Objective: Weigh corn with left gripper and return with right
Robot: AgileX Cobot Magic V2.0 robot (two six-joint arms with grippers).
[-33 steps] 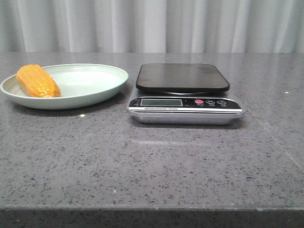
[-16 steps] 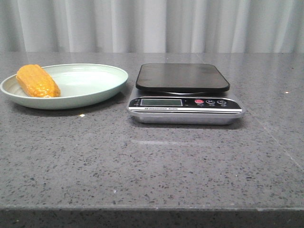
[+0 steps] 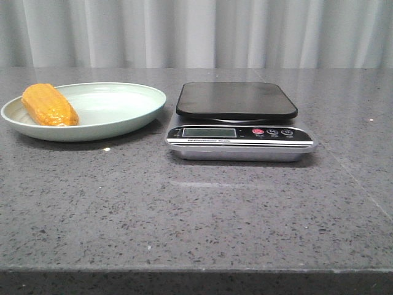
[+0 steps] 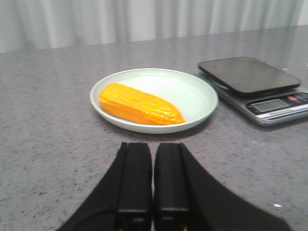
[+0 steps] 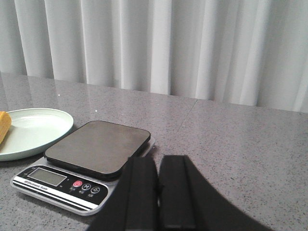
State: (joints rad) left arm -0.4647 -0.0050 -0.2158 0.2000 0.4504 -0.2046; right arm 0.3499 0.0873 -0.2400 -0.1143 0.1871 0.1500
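The orange-yellow corn (image 3: pixel 49 105) lies on the left side of a pale green plate (image 3: pixel 116 120) at the table's left; in the left wrist view the corn (image 4: pixel 140 104) rests across the plate (image 4: pixel 197 96). My left gripper (image 4: pixel 153 146) is shut and empty, hovering short of the plate's near rim. A digital scale (image 3: pixel 236 120) with a dark platform stands right of the plate, nothing on it. My right gripper (image 5: pixel 159 159) is shut and empty, near the scale (image 5: pixel 91 149). Neither gripper shows in the front view.
Grey speckled table (image 3: pixel 196 215) with its front edge near the bottom of the front view. White curtain (image 3: pixel 196 31) behind the table. The scale's display and buttons (image 3: pixel 270 132) face the robot.
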